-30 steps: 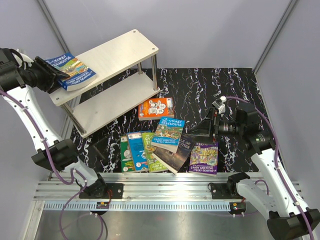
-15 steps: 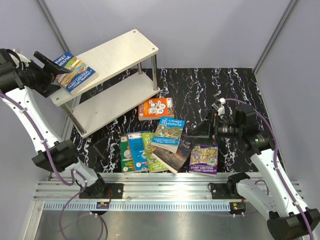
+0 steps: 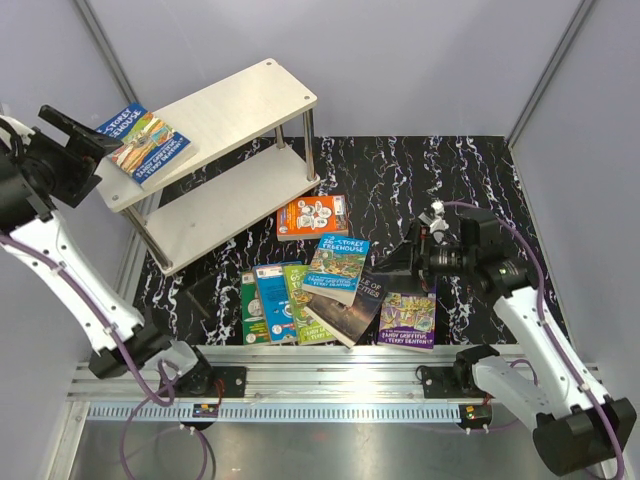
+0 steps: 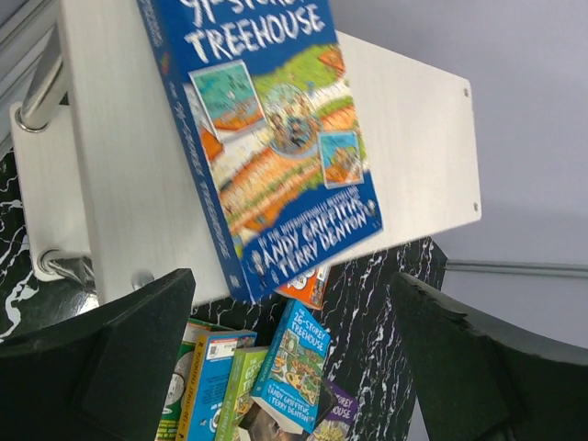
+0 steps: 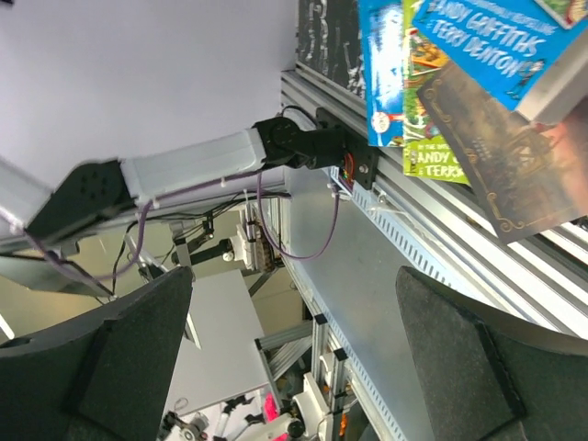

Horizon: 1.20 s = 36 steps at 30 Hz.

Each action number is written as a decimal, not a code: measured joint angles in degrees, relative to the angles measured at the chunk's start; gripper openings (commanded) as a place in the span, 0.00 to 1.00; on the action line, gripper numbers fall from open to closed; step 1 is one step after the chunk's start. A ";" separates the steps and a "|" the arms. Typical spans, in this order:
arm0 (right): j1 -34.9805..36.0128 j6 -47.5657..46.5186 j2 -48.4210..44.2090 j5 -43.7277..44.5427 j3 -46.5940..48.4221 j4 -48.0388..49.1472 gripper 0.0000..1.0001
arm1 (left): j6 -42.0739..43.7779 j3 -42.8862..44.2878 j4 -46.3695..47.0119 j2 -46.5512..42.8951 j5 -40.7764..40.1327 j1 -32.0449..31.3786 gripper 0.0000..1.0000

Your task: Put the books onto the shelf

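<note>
A blue "Treehouse" book lies flat on the left end of the shelf's top board, its corner hanging over the edge. My left gripper stands open just left of it and touches nothing. In the left wrist view the same book rests on the pale board, beyond my spread left gripper. Several books lie on the mat: orange, teal, dark, purple. My right gripper hovers open over them, empty.
The shelf's lower board holds nothing. A black marbled mat covers the table. An aluminium rail runs along the near edge under the book row. Grey walls close in left and right.
My left gripper opened and let go of the blue book, which now lies on the top board; the arm pulled back to the left. The right gripper sank slightly.
</note>
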 measured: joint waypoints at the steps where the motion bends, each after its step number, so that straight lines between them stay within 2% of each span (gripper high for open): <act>1: 0.00 -0.61 1.27 0.31 -0.15 -0.26 1.00 | 0.02 -0.52 0.00 -1.81 0.00 -0.15 0.95; 6: 0.00 -2.73 8.70 2.21 -1.44 -1.03 1.00 | 0.61 -5.01 -0.20 -11.19 -0.81 -2.38 0.95; 7: 0.00 -2.75 10.01 2.54 -1.99 -0.92 1.00 | 0.59 -5.44 -0.15 -12.90 -2.21 -4.28 0.95; 10: 0.00 -2.78 13.73 3.93 -3.21 -0.02 1.00 | -0.04 -8.04 -0.11 -17.27 -7.02 -15.52 0.94; 12: 0.00 -2.95 16.24 5.05 -3.52 1.31 1.00 | -0.66 -12.68 0.26 -21.16 -9.53 -21.94 0.93; 19: 0.00 -6.86 31.23 9.27 1.07 3.80 1.00 | -2.78 -34.73 0.13 -33.38 -14.38 -31.26 0.91; 21: 0.00 -8.02 36.15 10.78 3.96 4.87 1.00 | -4.50 -42.77 0.76 -35.39 -15.30 -36.52 0.91; 25: 0.00 -9.07 43.50 12.72 8.85 6.99 1.00 | -8.17 -50.47 2.29 -35.08 -19.26 -47.74 0.91; 30: 0.00 -9.77 50.95 14.95 12.76 9.57 1.00 | -11.34 -51.76 5.73 -31.71 -25.46 -60.24 0.92; 36: 0.00 -10.05 56.65 16.92 15.17 12.72 1.00 | -11.39 -53.57 9.22 -29.81 -28.11 -63.17 0.93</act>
